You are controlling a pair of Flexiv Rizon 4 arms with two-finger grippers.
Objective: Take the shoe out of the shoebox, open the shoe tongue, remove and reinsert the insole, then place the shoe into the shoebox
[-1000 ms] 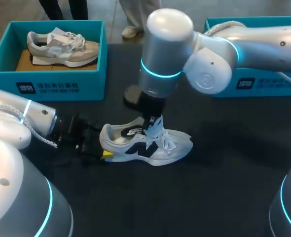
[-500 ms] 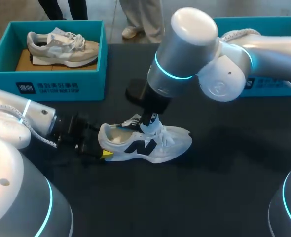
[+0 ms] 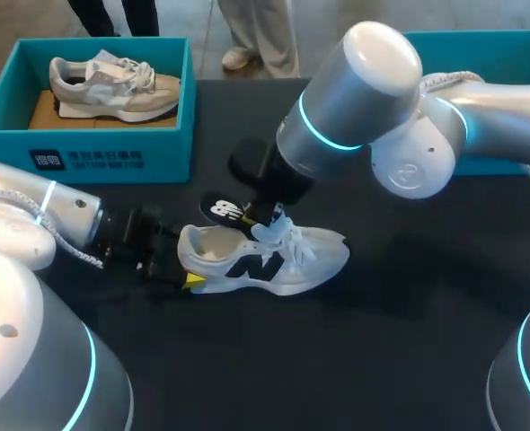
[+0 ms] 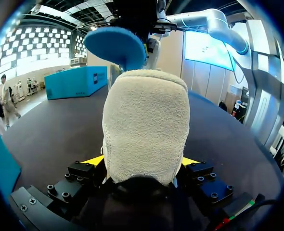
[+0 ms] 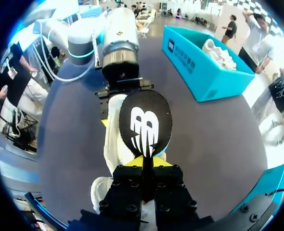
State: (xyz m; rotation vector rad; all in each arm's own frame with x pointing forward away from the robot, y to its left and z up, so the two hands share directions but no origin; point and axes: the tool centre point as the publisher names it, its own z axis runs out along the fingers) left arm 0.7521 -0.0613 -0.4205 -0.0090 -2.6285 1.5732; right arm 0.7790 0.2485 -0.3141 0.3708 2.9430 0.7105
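A white sneaker (image 3: pixel 269 260) with a dark side logo lies on the black table, toe to the right. My left gripper (image 3: pixel 186 271) comes in from the left and is shut on its heel. In the left wrist view the fuzzy heel (image 4: pixel 144 125) fills the gap between the yellow tips of that gripper (image 4: pixel 142 163). My right gripper (image 3: pixel 267 215) hangs just above the shoe's opening, shut on one end of the insole (image 3: pixel 232 212). The insole (image 5: pixel 146 122) is black with a white logo on top, and its underside (image 4: pixel 115 45) is blue. Its front part is still in the shoe (image 5: pixel 114 144).
A teal shoebox (image 3: pixel 85 153) at the back left holds a second, beige sneaker (image 3: pixel 112 85). Another teal box (image 3: pixel 494 154) stands at the back right, partly behind my right arm. The table's front half is bare black surface.
My right gripper has risen and drawn the insole's heel end up out of the shoe, and the right arm has swung to the right. The shoe has shifted slightly left. The left gripper stays on the heel.
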